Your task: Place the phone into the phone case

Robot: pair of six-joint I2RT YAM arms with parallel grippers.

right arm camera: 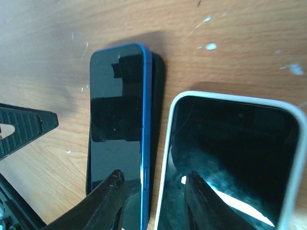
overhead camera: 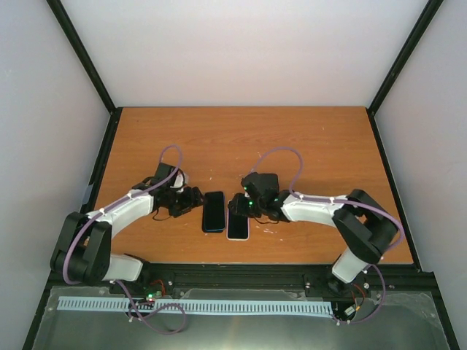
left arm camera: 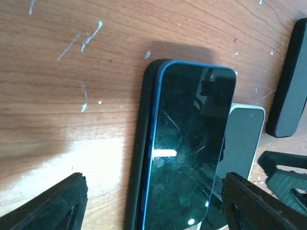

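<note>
The scratched wooden table (overhead camera: pixel 314 146) held the blue phone (left arm camera: pixel 192 143), which lay offset on the dark phone case (left arm camera: pixel 141 143) and looked unseated. My left gripper (left arm camera: pixel 156 191) stood spread around its end. My right gripper (right arm camera: pixel 154 177) had its fingers close together over the phone's edge (pinching or not, I couldn't tell). An off-centre press could have skidded both into the white-rimmed phone (right arm camera: pixel 230 158).

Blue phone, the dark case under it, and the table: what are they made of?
The phone: glossy glass front, with mirror-like reflections and fine scratches; the blue rim could be metal or plastic. The case: matte black with no shine, probably rubbery plastic. The table: wood-grain surface, likely laminate, scuffed with pale marks.
</note>
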